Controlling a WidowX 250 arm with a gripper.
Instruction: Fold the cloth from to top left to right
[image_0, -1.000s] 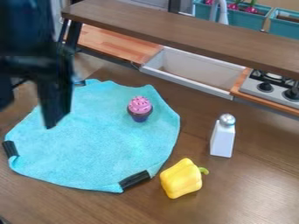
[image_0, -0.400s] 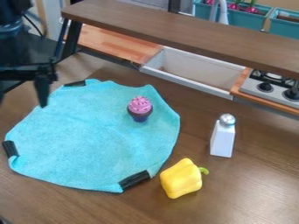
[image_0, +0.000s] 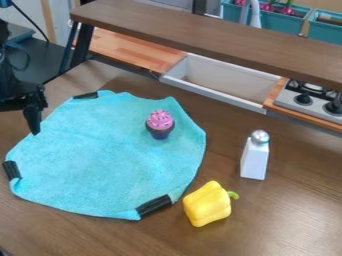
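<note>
Turquoise terry cloth (image_0: 110, 157): spread mostly flat on the brown wooden table (image_0: 280, 215), not doubled over; fold apparently yet to be made.
Black two-finger gripper (image_0: 31, 114): at the left edge of the view, beside the upper left side of the cloth; whether spread wide or drawn narrow, impossible to tell.
Upper left rim: likely target of the step in hand; best approached from just outside, low to the tabletop, with a shallow bite on the border only.
Black strip on the top left rim (image_0: 85, 95): probably a good mark for the pinch; before lifting, worth checking for cloth truly caught.
Path to the right: low, slow arc, enough lift to peel without dragging the whole sheet.
Pink-topped toy cupcake (image_0: 159, 124): upright on the upper right part of the cloth; likely to make a lump or tip under the flap, so best cleared in the arc and covered gently.
Yellow toy pepper (image_0: 207, 204): just beside the lower right rim; easily nudged by a sliding cloth.
White silver-topped shaker (image_0: 255, 156): farther right, upright; release well short of there.
</note>
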